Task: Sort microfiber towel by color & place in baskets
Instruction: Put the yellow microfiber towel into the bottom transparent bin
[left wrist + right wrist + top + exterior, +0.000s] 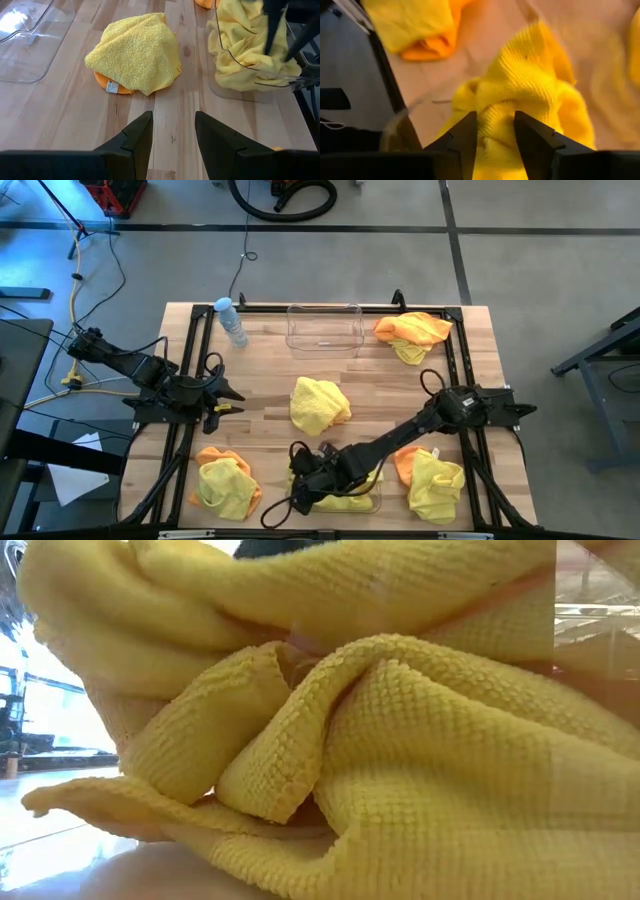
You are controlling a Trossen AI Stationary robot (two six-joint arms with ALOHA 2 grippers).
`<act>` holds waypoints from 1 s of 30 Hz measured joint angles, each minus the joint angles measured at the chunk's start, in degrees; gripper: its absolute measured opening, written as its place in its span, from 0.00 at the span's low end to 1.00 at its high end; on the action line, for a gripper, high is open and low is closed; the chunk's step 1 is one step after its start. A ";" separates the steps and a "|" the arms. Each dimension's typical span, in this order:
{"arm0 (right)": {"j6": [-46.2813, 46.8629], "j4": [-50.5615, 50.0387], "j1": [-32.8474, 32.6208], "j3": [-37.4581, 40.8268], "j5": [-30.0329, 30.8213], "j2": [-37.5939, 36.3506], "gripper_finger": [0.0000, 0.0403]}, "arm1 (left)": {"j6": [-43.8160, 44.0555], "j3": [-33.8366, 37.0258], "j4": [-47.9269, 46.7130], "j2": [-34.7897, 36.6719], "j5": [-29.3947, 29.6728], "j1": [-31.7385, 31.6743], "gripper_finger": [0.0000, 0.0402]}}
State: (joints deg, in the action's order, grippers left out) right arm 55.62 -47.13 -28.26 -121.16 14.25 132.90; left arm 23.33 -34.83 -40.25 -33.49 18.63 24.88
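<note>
My right gripper (300, 468) (495, 132) reaches down into the near clear basket (381, 498) (240, 95) at the table's near edge and is closing over a yellow towel (362, 477) (400, 740) (235, 45). The towel is bunched inside this basket and fills the low view. The second clear basket (323, 330) (25, 45) stands at the far edge with nothing in it. My left gripper (230, 395) (173, 130) hovers open over bare wood at the table's left. Ahead of it, a yellow towel (320, 405) (137, 50) lies mid-table on an orange one (107, 85). My right gripper is not yet pinching the thick raised fold of the yellow towel (495, 117) below its two fingers, coming from above and slanting down toward the table's near left. One layer or several, I cannot tell. The rest of the towel lies slack and crumpled in the near basket.
A small water bottle (232, 320) stands at the far left. Orange and yellow towels lie in heaps at the far right (412, 332), near right (435, 480) and near left (225, 485). A black frame (195, 340) borders the table. Bare wood shows between the heaps.
</note>
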 joint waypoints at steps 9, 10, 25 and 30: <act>4.98 4.63 0.14 8.34 -4.03 0.07 0.14 | 0.00 0.00 -0.02 0.02 -0.02 0.00 0.34; 4.98 4.20 0.09 8.02 -4.17 0.07 0.12 | 0.00 0.00 -0.02 0.02 -0.02 0.00 0.34; 4.80 -13.96 -0.83 -13.00 -1.77 -0.02 0.01 | -0.98 0.00 -0.02 0.01 -0.02 0.00 0.34; 5.90 -16.42 -1.60 -12.95 0.41 -0.11 0.01 | -0.98 0.00 0.00 0.01 -0.02 0.00 0.34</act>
State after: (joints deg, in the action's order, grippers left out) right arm 61.53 -63.55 -29.86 -134.10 14.66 132.79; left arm 22.35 -34.83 -40.25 -33.48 18.61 24.88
